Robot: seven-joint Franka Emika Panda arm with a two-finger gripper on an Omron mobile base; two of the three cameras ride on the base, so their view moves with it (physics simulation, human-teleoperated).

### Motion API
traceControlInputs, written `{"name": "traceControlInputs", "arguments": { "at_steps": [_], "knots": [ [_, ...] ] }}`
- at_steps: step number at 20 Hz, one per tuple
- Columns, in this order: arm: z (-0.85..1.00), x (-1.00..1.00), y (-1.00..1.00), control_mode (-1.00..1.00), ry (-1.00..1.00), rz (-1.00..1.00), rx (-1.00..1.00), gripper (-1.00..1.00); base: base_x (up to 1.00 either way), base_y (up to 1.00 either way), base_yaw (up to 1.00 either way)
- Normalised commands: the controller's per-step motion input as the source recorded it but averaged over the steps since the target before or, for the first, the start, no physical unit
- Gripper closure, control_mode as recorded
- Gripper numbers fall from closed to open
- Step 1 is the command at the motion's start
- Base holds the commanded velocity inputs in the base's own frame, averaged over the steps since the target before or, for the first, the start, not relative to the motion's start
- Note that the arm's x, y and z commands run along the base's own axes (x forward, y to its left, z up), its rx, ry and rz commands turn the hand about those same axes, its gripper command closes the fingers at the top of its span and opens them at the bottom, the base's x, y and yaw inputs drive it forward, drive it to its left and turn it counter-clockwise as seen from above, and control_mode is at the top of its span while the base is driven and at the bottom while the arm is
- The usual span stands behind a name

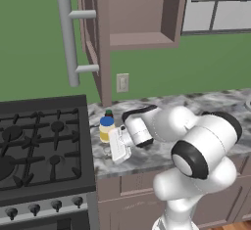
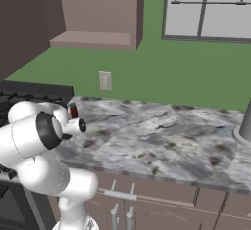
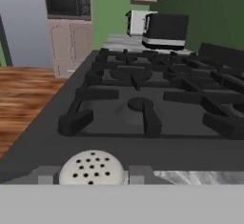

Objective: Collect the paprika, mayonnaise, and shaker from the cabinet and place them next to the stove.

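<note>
shaker (image 3: 92, 169) sits closest to the hand camera, its perforated whitish top between the 2 grey finger tips, which press in on either side. gripper (image 3: 90, 175) is closed nearly all the way on the shaker and holds it low over the counter edge, just beside the stove (image 3: 157, 99).

left base view: white arm reaches leftward across the marbled counter (image 1: 196, 106); gripper (image 1: 117, 148) sits at the counter's left end, right against the side of the stove (image 1: 44, 141). shaker itself is hidden behind the hand there.

mayonnaise (image 1: 106, 128), pale yellow jar with blue lid, stands upright on the counter just behind the gripper, near the stove's edge. paprika (image 1: 109, 112) shows as a small dark cap just behind the mayonnaise; in the right base view the paprika (image 2: 74, 110) reads as a short dark red jar upright on the counter, just past the arm's wrist.

cabinet (image 1: 137, 13) hangs above, door swung open toward the stove, long grey bar handle (image 1: 68, 40) vertical. inner shelf visible, bare where it shows.

wall outlet (image 1: 122, 82) on the green wall below the cabinet. window (image 2: 206, 9) at the upper right. beyond the stove in the hand view: a toaster (image 3: 159, 30) on a far counter, and a microwave (image 3: 66, 1) set in cabinetry.
</note>
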Motion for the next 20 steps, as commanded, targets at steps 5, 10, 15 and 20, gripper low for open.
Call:
{"name": "traceControlInputs", "arguments": {
  "at_steps": [5, 10, 15, 20],
  "knots": [
    [-0.22, 0.08, 0.00, -1.00, -0.05, 0.00, 0.00, 1.00, 0.00, 0.00, 0.00],
    [-0.20, 0.05, -0.01, -1.00, -0.05, 0.00, 0.00, -1.00, 0.00, 0.00, 0.00],
    [-0.10, -0.07, -0.18, -1.00, -0.09, 0.00, 0.02, -1.00, 0.00, 0.00, 0.00],
    [0.00, -0.10, -0.19, -1.00, -0.10, 0.00, 0.03, -1.00, 0.00, 0.00, 0.00]
  ]
}}
